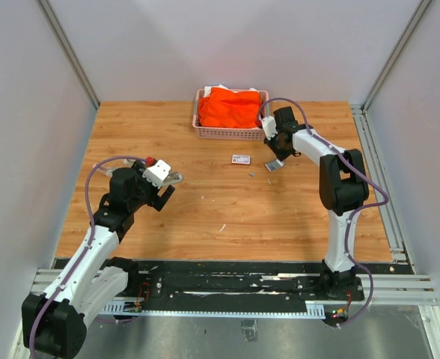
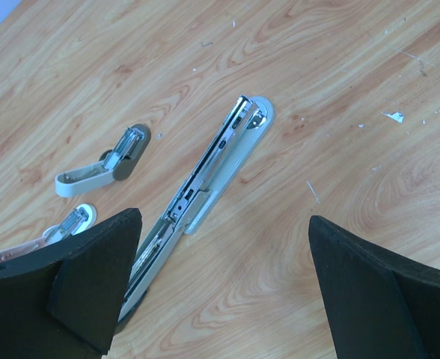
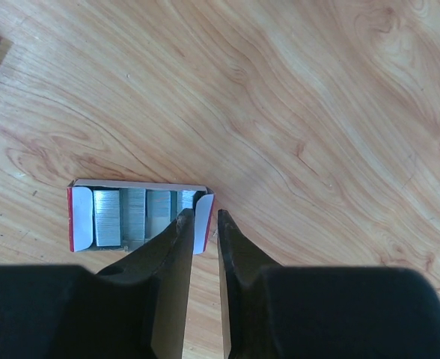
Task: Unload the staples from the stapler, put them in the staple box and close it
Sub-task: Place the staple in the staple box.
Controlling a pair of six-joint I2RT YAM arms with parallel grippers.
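An opened stapler [image 2: 218,161] lies flat on the wooden table, its long metal magazine showing; I cannot tell whether staples sit in it. My left gripper [image 2: 224,217] hovers over it, open wide, left finger [image 2: 93,284] above the stapler's near end. In the top view this gripper [image 1: 166,191] is at the left. Thin silvery staple bits [image 2: 312,191] lie loose on the wood. My right gripper [image 3: 203,215] stands at the end of an open staple box [image 3: 81,217] with silvery strips. Its jaws are a narrow gap apart around the box's end flap [image 3: 203,228], not pinching it.
Two more small staplers [image 2: 100,164] [image 2: 63,228] lie left of the opened one. A small white box with a red label [image 1: 241,158] sits mid-table. A pink basket [image 1: 227,134] with orange cloth stands at the back. White walls surround the table.
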